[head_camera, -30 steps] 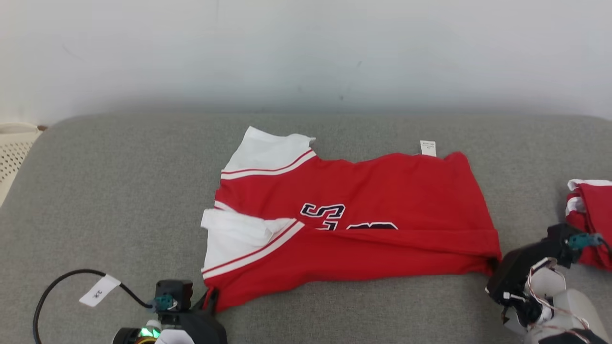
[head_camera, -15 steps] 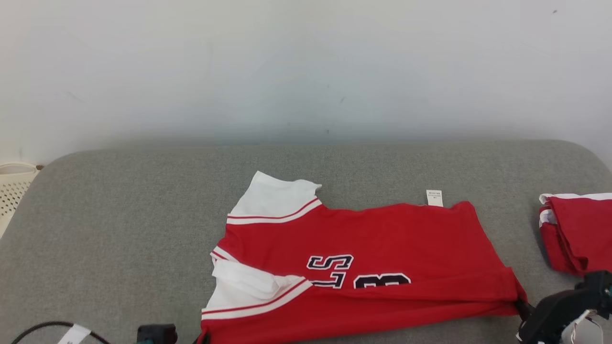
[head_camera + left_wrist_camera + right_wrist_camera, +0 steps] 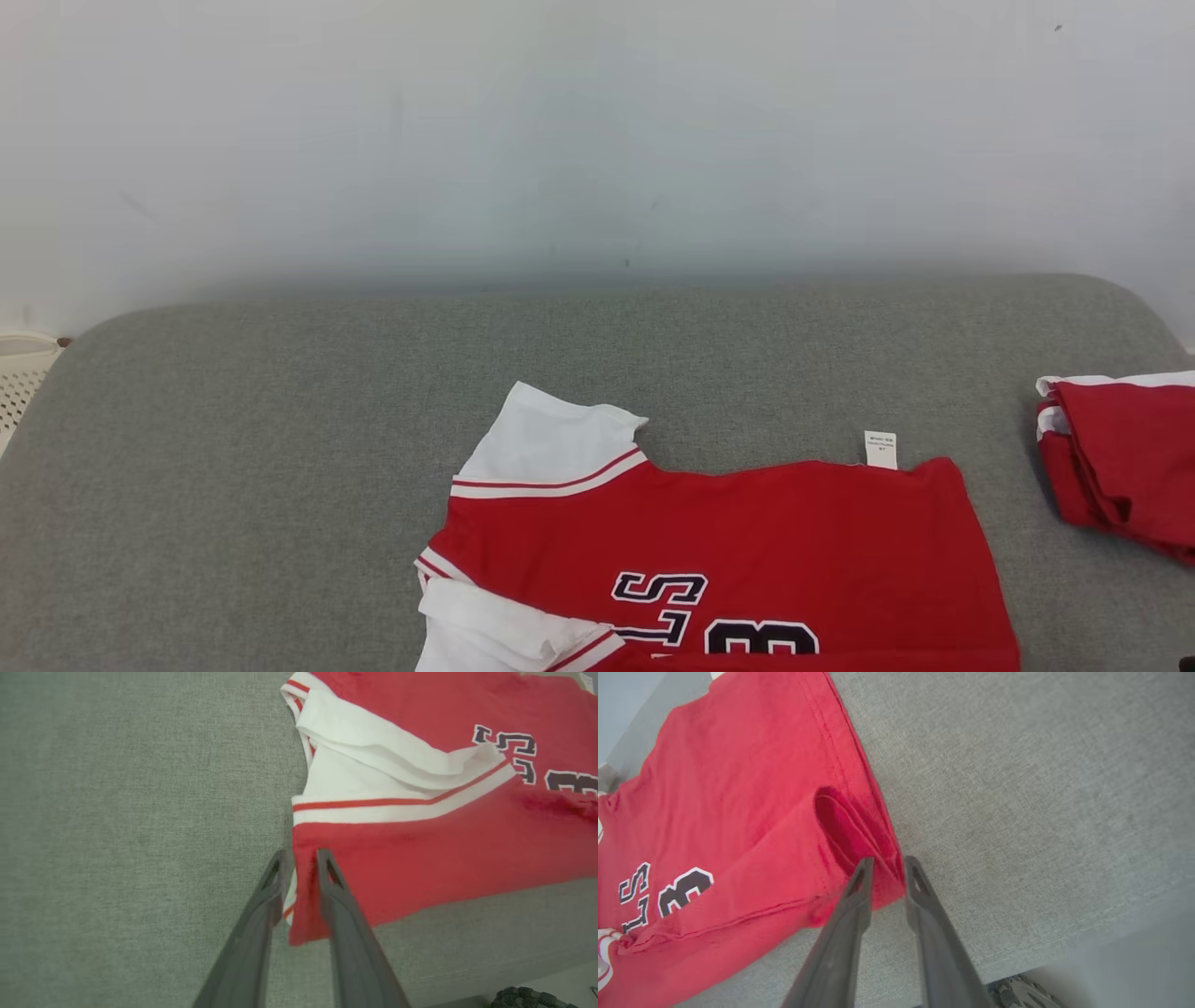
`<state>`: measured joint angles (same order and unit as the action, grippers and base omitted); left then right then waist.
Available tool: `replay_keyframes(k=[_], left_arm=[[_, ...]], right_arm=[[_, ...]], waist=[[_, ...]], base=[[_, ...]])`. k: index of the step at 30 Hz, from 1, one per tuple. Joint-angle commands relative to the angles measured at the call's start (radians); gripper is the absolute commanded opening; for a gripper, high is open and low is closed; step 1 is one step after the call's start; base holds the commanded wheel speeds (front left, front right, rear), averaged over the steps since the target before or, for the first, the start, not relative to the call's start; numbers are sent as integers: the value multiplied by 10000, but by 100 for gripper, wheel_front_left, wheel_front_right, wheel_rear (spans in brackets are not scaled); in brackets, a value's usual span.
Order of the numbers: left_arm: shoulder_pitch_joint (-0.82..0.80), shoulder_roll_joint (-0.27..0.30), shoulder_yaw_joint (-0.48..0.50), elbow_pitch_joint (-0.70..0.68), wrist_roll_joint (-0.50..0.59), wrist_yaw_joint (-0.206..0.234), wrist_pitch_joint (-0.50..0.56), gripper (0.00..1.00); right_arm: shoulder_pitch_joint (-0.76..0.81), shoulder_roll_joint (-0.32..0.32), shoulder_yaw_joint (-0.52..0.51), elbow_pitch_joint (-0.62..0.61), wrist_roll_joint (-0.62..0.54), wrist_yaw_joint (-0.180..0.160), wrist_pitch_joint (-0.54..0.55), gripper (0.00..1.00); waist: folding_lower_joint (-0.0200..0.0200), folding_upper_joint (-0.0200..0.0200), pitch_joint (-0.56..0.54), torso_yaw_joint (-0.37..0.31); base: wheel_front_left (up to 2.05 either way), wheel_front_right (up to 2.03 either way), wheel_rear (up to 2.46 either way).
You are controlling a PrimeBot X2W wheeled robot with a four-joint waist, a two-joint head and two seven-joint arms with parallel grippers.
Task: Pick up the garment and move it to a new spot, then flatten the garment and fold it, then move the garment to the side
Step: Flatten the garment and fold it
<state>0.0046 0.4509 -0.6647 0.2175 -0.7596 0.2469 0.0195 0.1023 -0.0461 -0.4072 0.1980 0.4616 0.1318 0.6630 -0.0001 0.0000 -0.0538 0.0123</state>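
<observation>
garment: the red jersey (image 3: 747, 532) lies flat on the grey cushion (image 3: 280, 420), low and centre in my head view, its near part cut off by the bottom edge.
long axis: runs across me, left to right. the white sleeves (image 3: 551, 434) are at my left end; the hem, with its small white tag (image 3: 879, 449), is at my right end.
fold: in both wrist views the near long edge lies doubled over the body, so i judge one lengthwise fold is in place.
left pincer: my left gripper (image 3: 299, 858) sits at the near corner of the sleeve end. fingers are apart with a plain gap, and the striped cloth edge lies between them. it looks loose, not pinched.
right pincer: my right gripper (image 3: 887, 868) sits at the near corner of the hem end. fingers are apart the same way, straddling the layered red corner.
direction: from both pincers the jersey stretches away and inward, each arm at its own end of the long axis.
nearer arm: an equal match, one corner each.
side spot: a folded red pile (image 3: 1130, 448) sits on the cushion to my right, well apart from the hem, so my right arm is nearer to it.
next, as i judge: work on the far long edge needs fresh grips on both far corners.
risk: the doubled edge may spring open.
</observation>
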Motion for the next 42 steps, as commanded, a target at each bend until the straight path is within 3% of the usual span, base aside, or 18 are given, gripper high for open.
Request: replay_keyframes(k=[1,8,13,20,28,36,42], left_arm=[[109,67,-3,-9,63,38,13,100],[-348,792,333,-76,279,678,544,100],[-978,1337,563,-551,572,876,774,100],[-3449,1086,141,-479,1175,-148,1228,100],[-6409,443,-255,1835,1365,-1493,2145,100],[-8118,257,-241,3654,1376,-1729,2927,100],[-8675,46,-140,4187,1369,-1605,2880,100]], right_arm=[[14,-52,14,-5,-65,-21,-52,100],[-415,-47,64,-514,-613,-21,436,100],[-1367,-30,-111,-1327,-1332,-21,943,100],[-3697,-27,1060,-860,-2585,-21,1231,100],[-6426,-30,2652,1369,-2820,-21,749,100],[-7554,-30,3663,2266,-1489,-21,47,100],[-7542,-48,3503,2540,-1579,-21,-266,100]], waist=[[1,0,-5,-27],[1,0,-23,-140],[1,0,177,-269],[1,0,998,-701],[1,0,2558,-1557],[1,0,3757,-2436],[1,0,4179,-2690]], base=[[0,0,0],[0,0,0],[0,0,0],[0,0,0],[0,0,0],[0,0,0],[0,0,0]])
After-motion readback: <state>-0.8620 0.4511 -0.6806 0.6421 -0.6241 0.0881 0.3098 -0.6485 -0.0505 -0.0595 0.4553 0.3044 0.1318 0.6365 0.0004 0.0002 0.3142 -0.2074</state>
